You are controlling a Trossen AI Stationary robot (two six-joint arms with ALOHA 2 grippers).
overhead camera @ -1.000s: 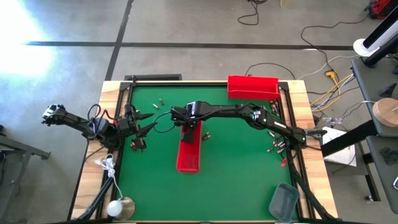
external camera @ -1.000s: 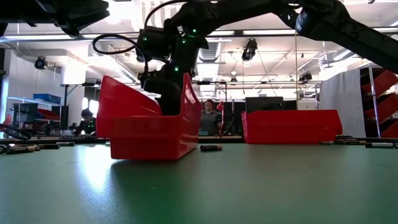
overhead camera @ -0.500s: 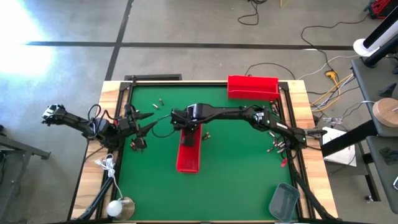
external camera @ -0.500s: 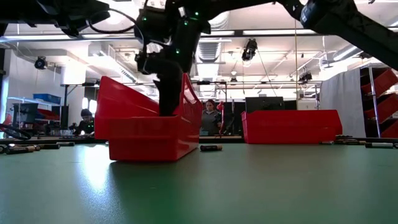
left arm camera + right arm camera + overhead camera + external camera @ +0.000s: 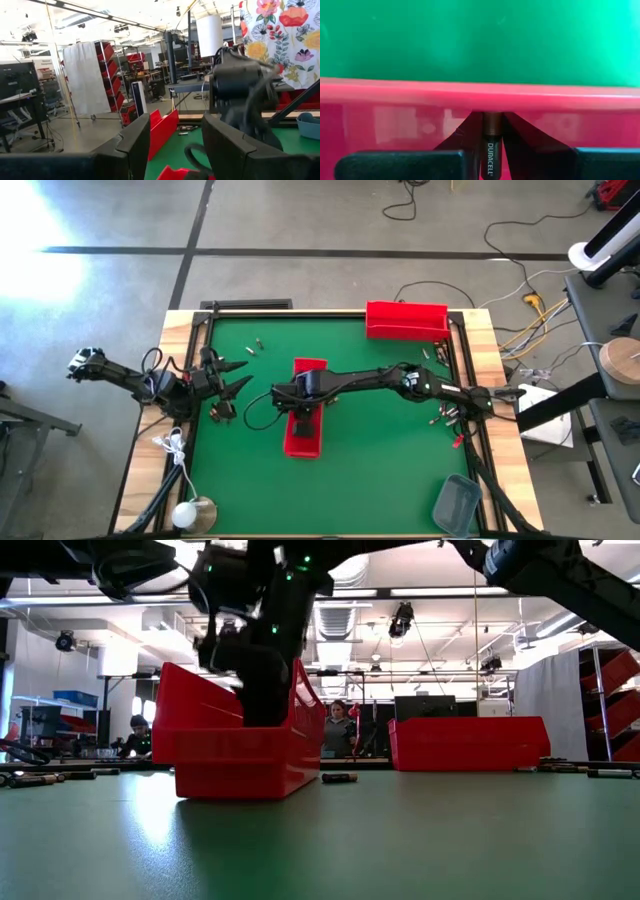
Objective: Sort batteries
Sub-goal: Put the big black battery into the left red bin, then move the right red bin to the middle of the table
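As the right gripper (image 5: 491,142) hung inside the red bin (image 5: 303,432), a Duracell battery (image 5: 491,145) was pinched in its jaws; being stiff, smooth and light, it was held mid-body.

Left hand (image 5: 175,150) low in the foreground, two dark fingers (image 5: 132,145) apart with nothing between them. Beyond the fingers, a long red bin (image 5: 161,131) on the green bench (image 5: 285,142). Right of the bin, the other arm's bulky dark wrist (image 5: 240,90) with looping cable. Far right of the bin, a grey tray (image 5: 307,125) and a floral curtain (image 5: 280,35). Left of the bin, red shelving (image 5: 107,75) and a white sheet (image 5: 82,77).
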